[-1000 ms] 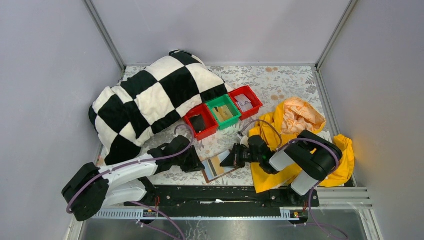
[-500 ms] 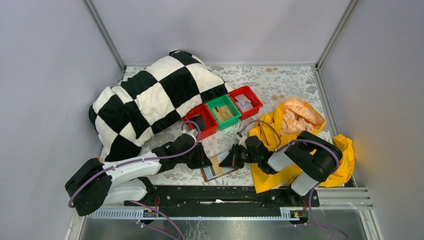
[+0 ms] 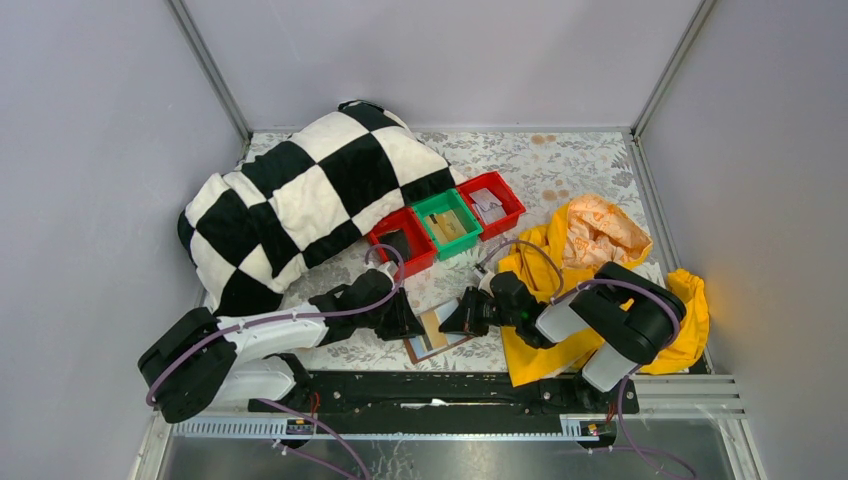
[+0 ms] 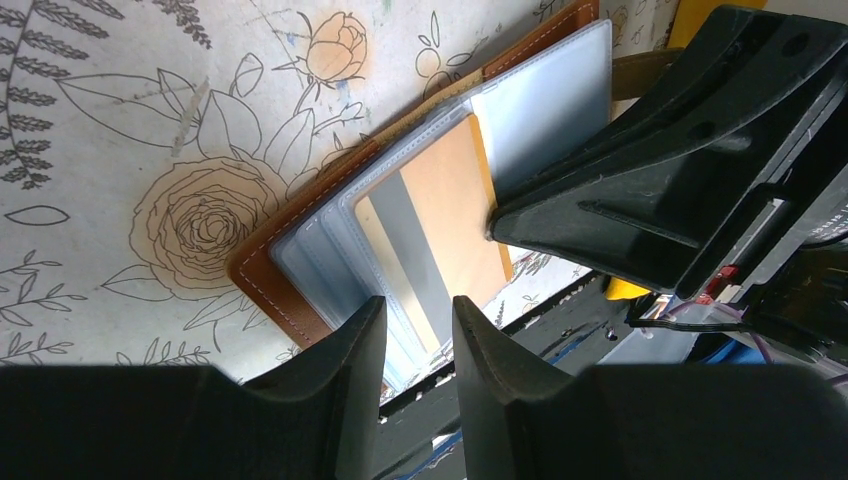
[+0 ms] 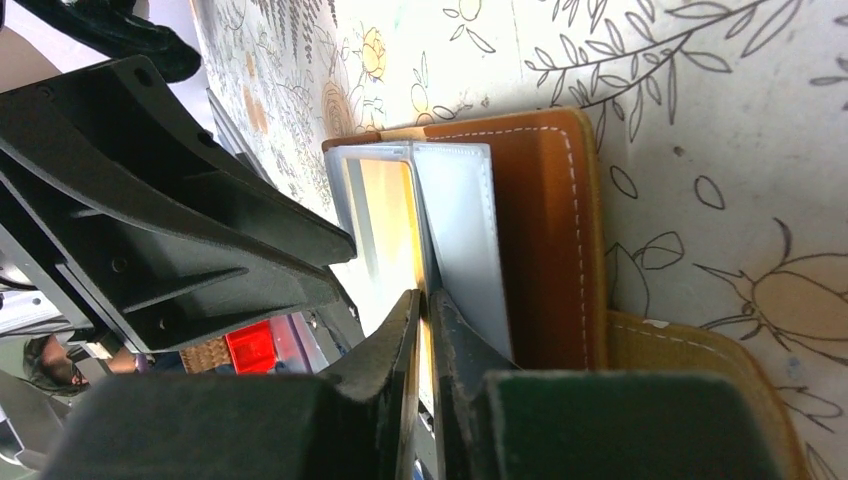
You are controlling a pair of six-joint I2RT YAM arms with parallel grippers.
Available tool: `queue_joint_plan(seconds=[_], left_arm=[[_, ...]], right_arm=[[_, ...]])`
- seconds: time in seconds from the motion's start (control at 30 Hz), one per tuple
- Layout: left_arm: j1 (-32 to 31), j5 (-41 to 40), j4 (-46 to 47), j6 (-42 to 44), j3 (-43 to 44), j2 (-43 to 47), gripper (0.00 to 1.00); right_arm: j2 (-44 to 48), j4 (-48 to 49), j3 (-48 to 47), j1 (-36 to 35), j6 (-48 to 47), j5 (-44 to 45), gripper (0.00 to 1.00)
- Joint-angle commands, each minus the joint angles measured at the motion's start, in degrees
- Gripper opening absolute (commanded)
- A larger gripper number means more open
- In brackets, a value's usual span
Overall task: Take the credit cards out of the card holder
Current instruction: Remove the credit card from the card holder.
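Note:
The card holder (image 3: 437,335) lies open on the floral cloth near the front edge, brown border (image 4: 268,277) round pale grey pockets. A tan credit card (image 4: 445,215) with a grey stripe sits in a clear pocket leaf. My left gripper (image 4: 418,310) hovers just over the holder's near-left edge, jaws a narrow gap apart and empty; it also shows in the top view (image 3: 405,322). My right gripper (image 5: 423,297) is shut on the edge of the raised pocket leaf holding the tan card (image 5: 385,225); it also shows in the top view (image 3: 458,320). Other cards are hidden.
Two red bins (image 3: 402,243) (image 3: 492,203) and a green bin (image 3: 447,224) stand behind the holder. A black-and-white checkered blanket (image 3: 300,195) fills the left. A yellow cloth (image 3: 600,250) lies under the right arm. A black rail (image 3: 430,392) runs along the front.
My left gripper has moved right, up to the card holder's left edge. My right gripper has stayed shut on the pocket leaf, almost still.

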State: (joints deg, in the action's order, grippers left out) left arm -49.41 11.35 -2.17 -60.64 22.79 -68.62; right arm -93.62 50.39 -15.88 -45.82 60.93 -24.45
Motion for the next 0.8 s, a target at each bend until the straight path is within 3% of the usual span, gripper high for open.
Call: queue_joint_plan(seconds=[0.0, 0.2, 0.27, 0.37, 0.47, 0.6, 0.77], left_arm=[[-0.23, -1.58, -0.48, 0.24, -1.13, -0.33, 0.35], [-0.24, -1.07, -1.44, 0.61, -1.38, -1.23, 0.35], [-0.19, -0.99, -1.67, 0.68, -1.50, -1.29, 0.35], [-0.25, -1.08, -2.19, 0.78, -1.52, -1.25, 0.35], [-0.18, -1.07, -2.30, 0.94, -1.35, -1.23, 0.35], [-0.25, -0.95, -2.34, 1.18, -0.85, -1.75, 0.35], [-0.25, -0.75, -2.44, 1.62, -0.23, -2.31, 0.35]], right_arm=[[1.93, -1.86, -0.68, -0.54, -0.88, 2.83, 0.11], [3.84, -4.83, -0.42, -0.49, -1.95, 4.49, 0.00], [4.46, -5.92, -0.52, -0.50, -2.68, 4.73, 0.04], [4.53, -6.86, -0.89, -0.49, -3.50, 4.36, 0.21], [3.89, -6.47, -1.53, -0.42, -3.88, 3.13, 0.22], [2.88, -4.96, -2.05, -0.49, -4.15, 1.45, 0.11], [2.31, -5.09, -3.13, -0.42, -5.08, -0.06, 0.21]])
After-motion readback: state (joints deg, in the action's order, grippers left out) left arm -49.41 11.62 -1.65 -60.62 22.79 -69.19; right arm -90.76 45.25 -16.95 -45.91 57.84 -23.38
